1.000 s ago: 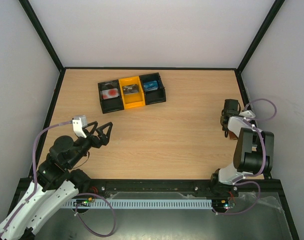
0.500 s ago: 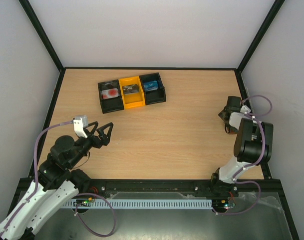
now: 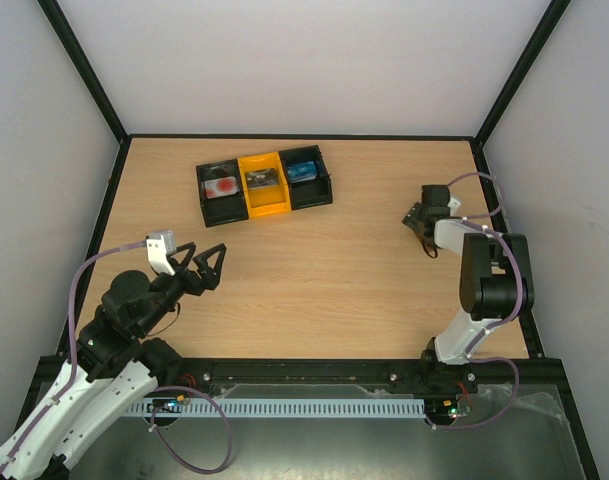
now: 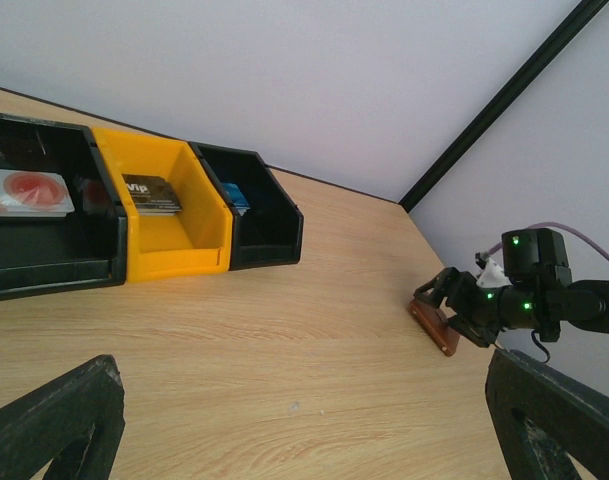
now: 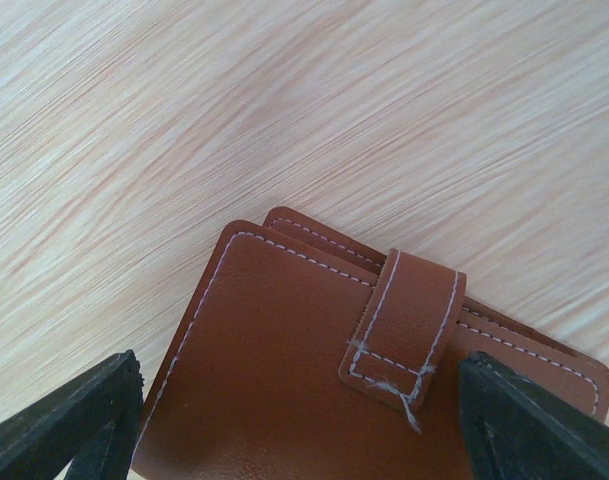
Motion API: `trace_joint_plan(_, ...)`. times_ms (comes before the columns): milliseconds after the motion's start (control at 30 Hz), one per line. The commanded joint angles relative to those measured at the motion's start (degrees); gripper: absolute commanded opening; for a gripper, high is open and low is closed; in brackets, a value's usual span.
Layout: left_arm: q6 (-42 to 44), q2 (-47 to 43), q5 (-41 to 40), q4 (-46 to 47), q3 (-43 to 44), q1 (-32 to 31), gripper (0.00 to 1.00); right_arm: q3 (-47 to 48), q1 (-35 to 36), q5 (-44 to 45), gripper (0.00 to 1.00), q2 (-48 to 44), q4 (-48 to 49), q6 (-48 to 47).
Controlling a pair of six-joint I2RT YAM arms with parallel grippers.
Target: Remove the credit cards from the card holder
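Observation:
The card holder (image 5: 284, 370), a reddish-brown leather wallet, is folded shut with its stitched tab (image 5: 404, 330) fastened. My right gripper (image 5: 304, 420) holds it with the jaws wide. One finger stands by the holder's left edge and the other overlaps its right part. From the left wrist view the card holder (image 4: 436, 328) shows as a brown slab under the right gripper (image 4: 474, 305). No credit cards show in the holder. My left gripper (image 3: 209, 265) is open and holds nothing, far to the left.
A black-and-yellow three-bin tray (image 3: 267, 208) stands at the back left. It holds a red-and-white card (image 3: 224, 187), a dark card (image 3: 261, 179) and a blue card (image 3: 302, 170). Black frame posts run along the table's edges.
My right gripper has swung left and slightly farther back across the table, and its jaws have narrowed a little. The left arm has not moved.

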Motion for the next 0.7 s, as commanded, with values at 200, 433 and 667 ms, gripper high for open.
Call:
trace_joint_plan(200,1.47,1.83,-1.03,0.84,-0.23,0.22,0.99,-7.29,15.30,-10.44,0.81,0.45,-7.55,2.06)
trace_joint_plan(433,1.81,6.74,0.89,-0.05,0.72,0.25,0.99,-11.30,29.40,-14.89,0.80,-3.86,-4.81,10.88)
trace_joint_plan(667,0.87,10.99,1.49,-1.02,1.43,0.25,0.99,-11.69,46.69,-15.38,0.80,-5.57,0.80,22.09)
